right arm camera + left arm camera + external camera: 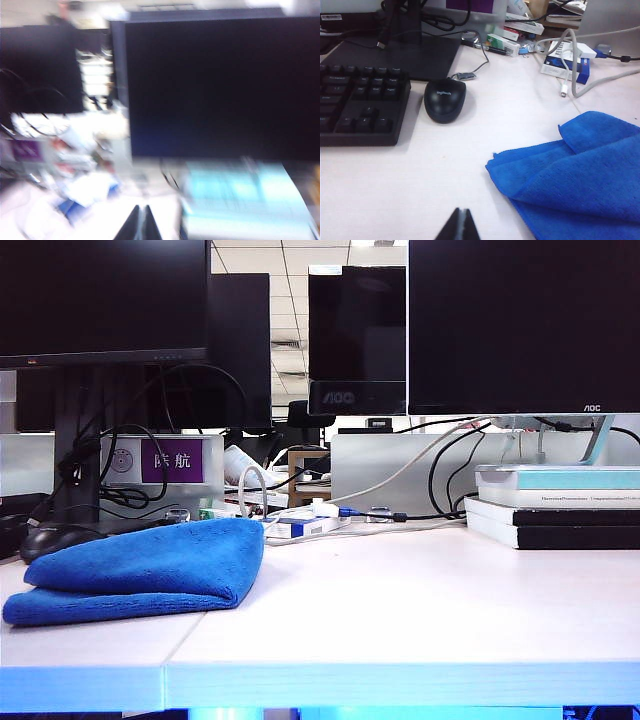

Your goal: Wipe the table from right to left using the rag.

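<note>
White tabletop (400, 620) spans the exterior frame with the rag (140, 575) folded at lower left, held by neither left gripper (461, 225) nor right gripper (140, 222), both jaws together; any further wipe should press flat and sweep evenly leftward.

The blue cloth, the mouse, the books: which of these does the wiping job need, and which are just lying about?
Needed for the job:
- rag, folded, at the table's left
- table
- left gripper and right gripper, both shut, holding nothing

Just lying about:
- mouse
- keyboard
- stacked books
- monitors
- cables
</note>
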Controlling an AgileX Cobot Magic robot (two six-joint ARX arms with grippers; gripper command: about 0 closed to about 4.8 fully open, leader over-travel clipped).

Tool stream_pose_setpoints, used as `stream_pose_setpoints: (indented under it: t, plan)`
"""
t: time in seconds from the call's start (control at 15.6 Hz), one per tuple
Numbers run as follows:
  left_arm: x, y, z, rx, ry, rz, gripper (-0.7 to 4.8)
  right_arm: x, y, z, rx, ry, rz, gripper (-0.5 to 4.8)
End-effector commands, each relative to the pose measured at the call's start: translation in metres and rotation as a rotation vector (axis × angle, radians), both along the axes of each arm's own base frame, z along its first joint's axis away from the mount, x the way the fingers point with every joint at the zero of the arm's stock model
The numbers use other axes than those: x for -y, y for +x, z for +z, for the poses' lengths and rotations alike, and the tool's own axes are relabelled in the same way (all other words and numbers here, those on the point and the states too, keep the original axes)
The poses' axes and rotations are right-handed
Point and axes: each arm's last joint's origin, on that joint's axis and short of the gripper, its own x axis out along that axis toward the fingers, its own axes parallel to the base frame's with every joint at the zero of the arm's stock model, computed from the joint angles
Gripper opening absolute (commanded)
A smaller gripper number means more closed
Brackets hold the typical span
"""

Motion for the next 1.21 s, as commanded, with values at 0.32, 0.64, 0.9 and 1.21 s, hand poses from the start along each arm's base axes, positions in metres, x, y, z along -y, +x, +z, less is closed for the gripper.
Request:
stream_pose_setpoints:
  t: [0.32,0.64,0.9,1.21]
  plan:
    - [0.0,0.0,-0.003,-0.017,0.001,-0.004,-0.03,0.01,-0.004,-0.104,-0.084,-0.011,-0.008,-0.02]
    - [0.0,0.0,-0.003,-0.017,0.002,-0.003,-0.03,0.013,-0.013,-0.16,-0.094,0.049,-0.034,-0.02]
    - [0.0,0.0,-0.003,-0.014,0.001,-0.003,-0.03,0.013,-0.01,-0.183,-0.208,0.033,-0.05,-0.02]
    - [0.0,0.0,-0.003,-0.014,0.001,-0.004,-0.03,0.016,-0.007,-0.206,-0.294,0.018,-0.183,-0.01]
